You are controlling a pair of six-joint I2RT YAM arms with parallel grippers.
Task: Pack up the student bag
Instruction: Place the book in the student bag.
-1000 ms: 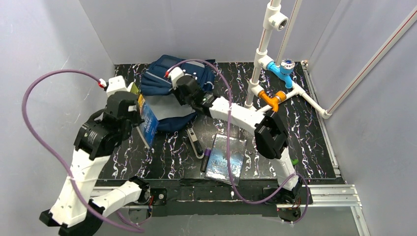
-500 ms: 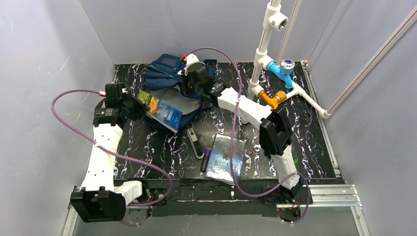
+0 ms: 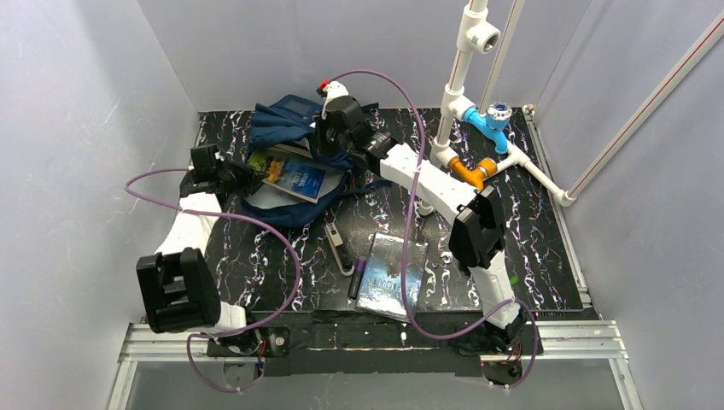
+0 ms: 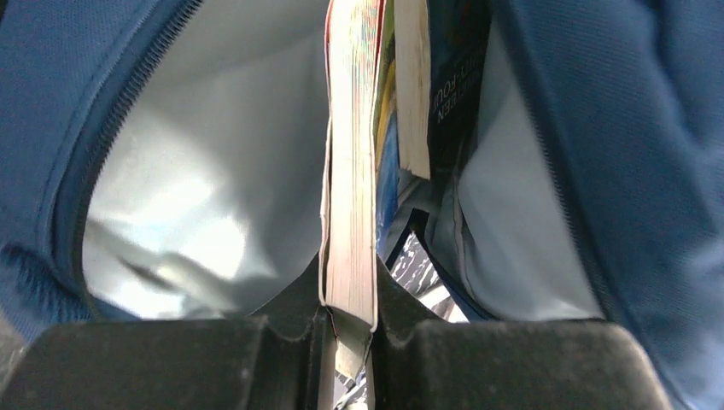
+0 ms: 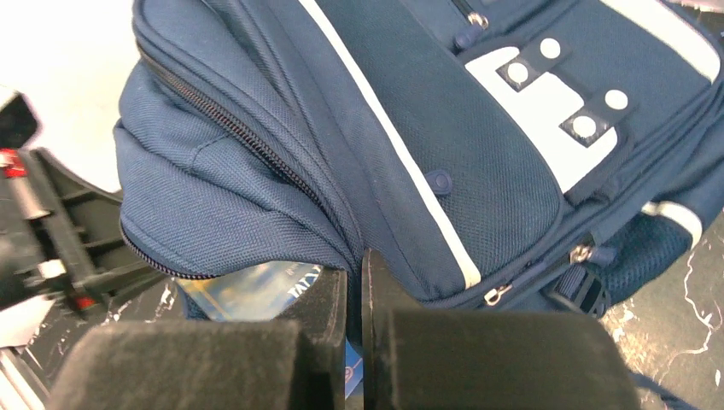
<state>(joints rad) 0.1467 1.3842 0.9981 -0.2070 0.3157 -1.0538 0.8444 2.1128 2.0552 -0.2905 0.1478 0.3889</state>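
Note:
The student bag (image 3: 275, 128), navy with pale stripes and patches, lies at the back left with its main mouth gaping. My left gripper (image 3: 246, 173) is shut on a blue-covered book (image 3: 295, 177) lying half inside that mouth. In the left wrist view the book (image 4: 350, 171) stands edge-on between the jaws (image 4: 348, 295), with the grey lining (image 4: 213, 171) around it and a second book (image 4: 414, 94) beside it. My right gripper (image 3: 327, 152) is shut on the bag's upper flap and holds it up. The right wrist view shows the flap (image 5: 256, 196) pinched at the gripper (image 5: 354, 278), and the book's cover (image 5: 252, 286) below.
Near the front a silvery-blue book (image 3: 393, 273) lies flat, with a dark marker (image 3: 359, 278) and a slim black object (image 3: 339, 246) to its left. A white pipe rig (image 3: 465, 128) with blue and orange joints stands at the back right. Grey walls close three sides.
My left arm dropped low and stretched out, carrying the book rightwards into the bag's mouth. My right gripper pulled the flap up and back, widening the opening.

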